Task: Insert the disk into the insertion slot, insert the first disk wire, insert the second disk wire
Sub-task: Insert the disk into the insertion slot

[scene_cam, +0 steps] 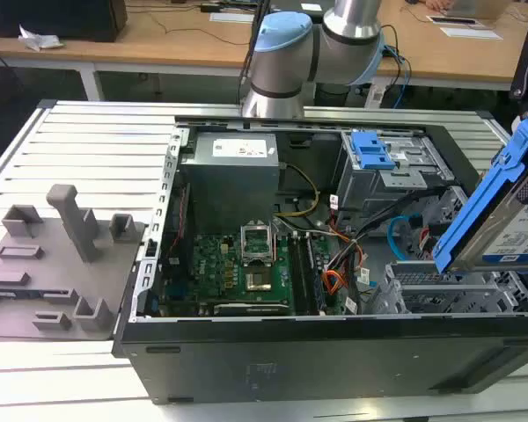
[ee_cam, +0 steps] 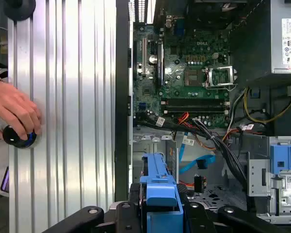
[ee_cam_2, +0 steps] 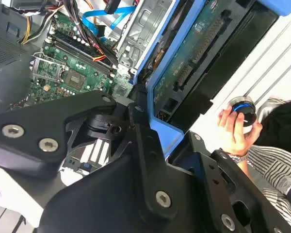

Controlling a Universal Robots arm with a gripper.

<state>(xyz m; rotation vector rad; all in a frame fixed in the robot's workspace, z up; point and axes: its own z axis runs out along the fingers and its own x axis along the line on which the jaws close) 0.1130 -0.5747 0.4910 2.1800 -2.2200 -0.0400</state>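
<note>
My gripper [ee_cam: 160, 206] is shut on the disk [scene_cam: 502, 211], a silver-grey drive in a bright blue carrier. In the exterior view the disk hangs tilted at the right, its lower end just above the insertion slot [scene_cam: 431, 294], a grey perforated cage at the case's front right corner. In the second wrist view the black fingers [ee_cam_2: 141, 138] clamp the carrier's blue edge, and the disk's green underside [ee_cam_2: 194, 53] shows. The second disk wire [scene_cam: 396, 233], a light-blue flat cable, loops loose beside the cage, and it also appears as the light-blue cable [ee_cam: 199, 165] in the first wrist view.
An orange, red and black wire bundle [scene_cam: 336, 264] lies between the motherboard [scene_cam: 238, 272] and the cage. A taller grey cage with a blue-handled carrier [scene_cam: 374, 154] stands behind. A person's hand [ee_cam: 14, 114] rests on a knob on the ribbed table. A grey fixture [scene_cam: 53, 255] sits at the exterior view's left.
</note>
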